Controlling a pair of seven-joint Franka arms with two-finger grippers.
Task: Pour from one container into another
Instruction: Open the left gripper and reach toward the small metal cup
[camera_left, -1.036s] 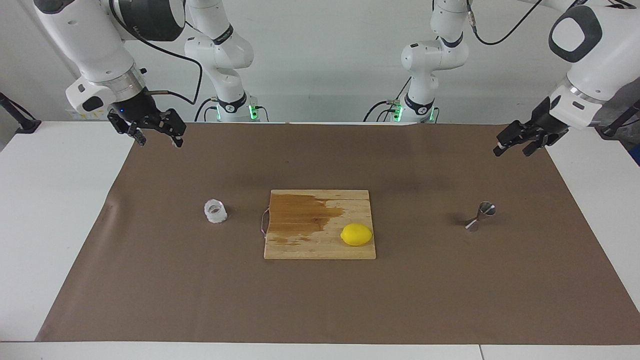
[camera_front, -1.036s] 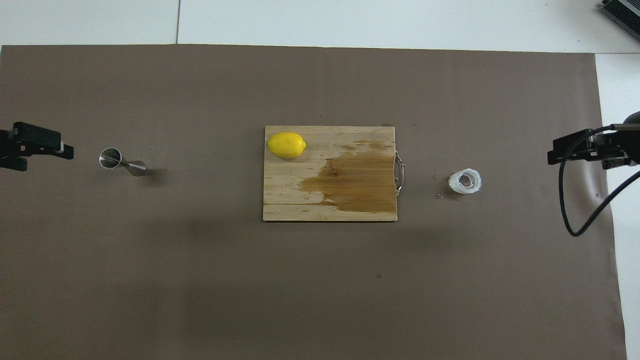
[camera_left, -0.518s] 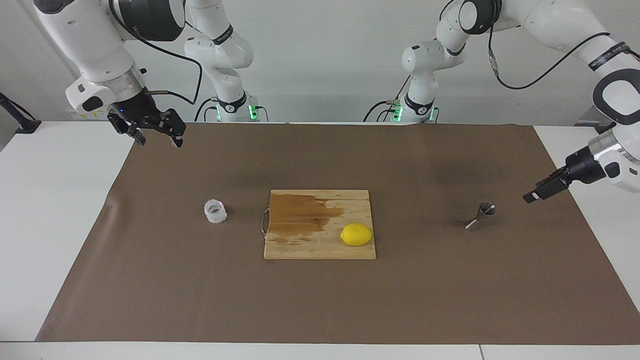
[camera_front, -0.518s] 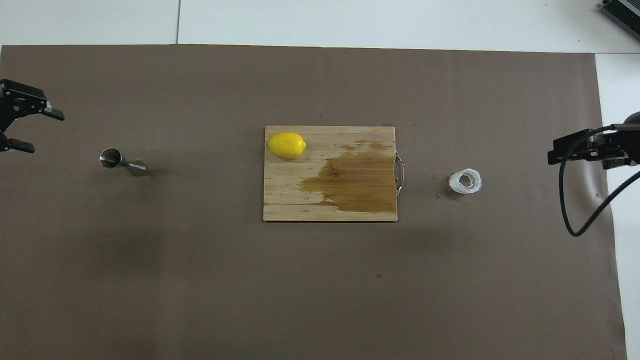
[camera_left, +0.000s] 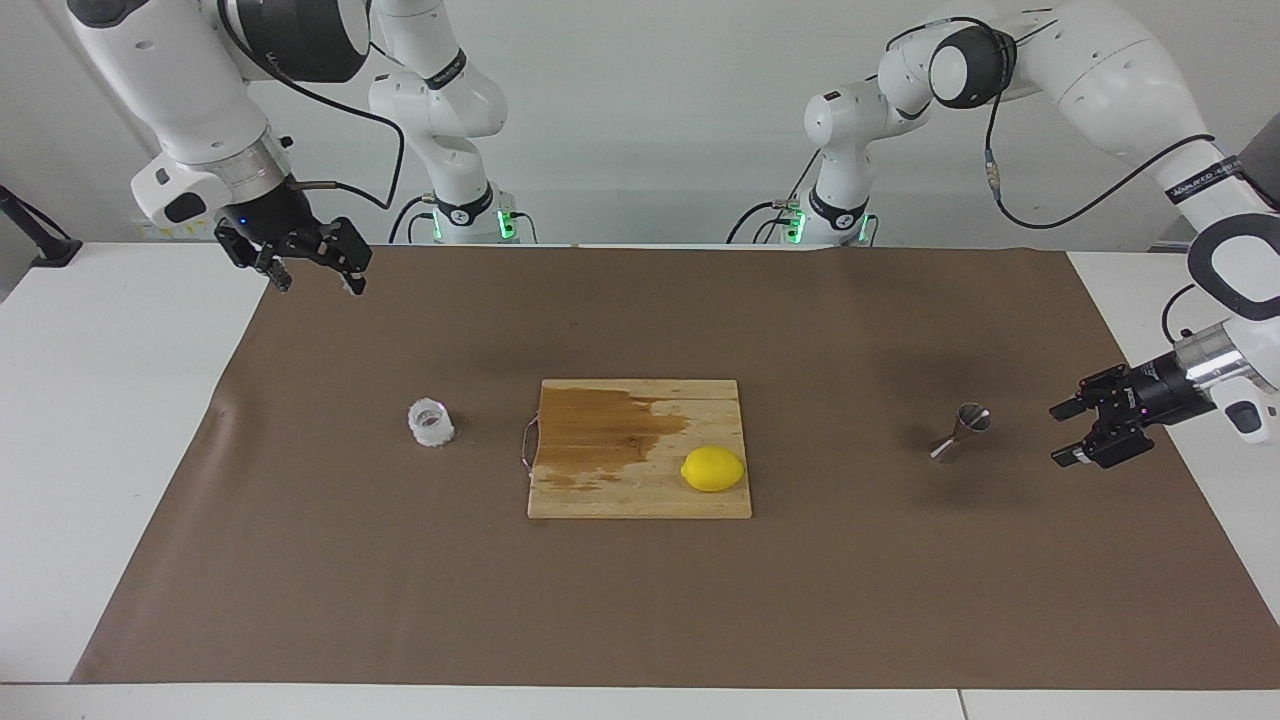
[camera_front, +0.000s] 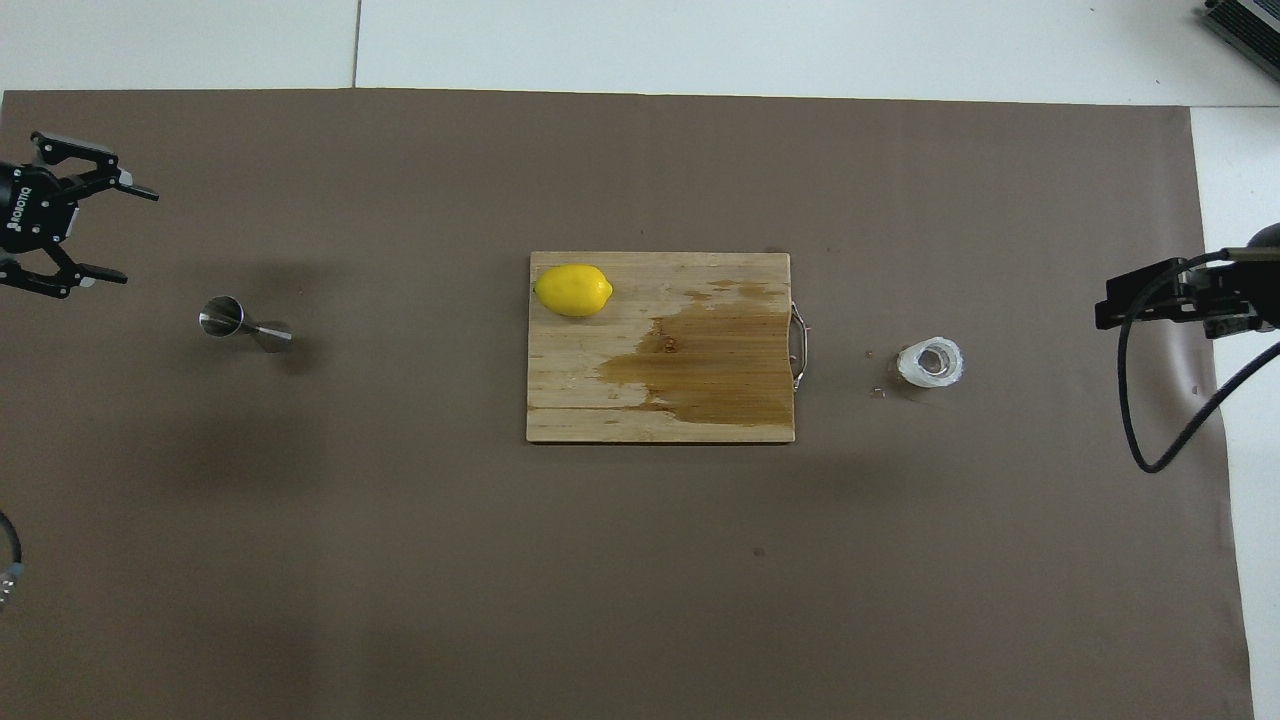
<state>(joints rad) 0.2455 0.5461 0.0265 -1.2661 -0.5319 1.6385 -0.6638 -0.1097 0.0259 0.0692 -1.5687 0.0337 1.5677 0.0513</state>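
Facing view: we see the left gripper (camera_left: 1068, 434) drop, fingers spread, beside the upright jigger (camera_left: 962, 432) on the surface, while the right gripper (camera_left: 312, 274) waits spread, the crinkled cup (camera_left: 431, 422) untouched.

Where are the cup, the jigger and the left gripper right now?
cup (camera_left: 431, 422), facing view, on its crinkled wall.
jigger (camera_left: 962, 432), facing view, on its narrow waist.
left gripper (camera_left: 1068, 434), facing view, midway between its open fingertips, beside the jigger.
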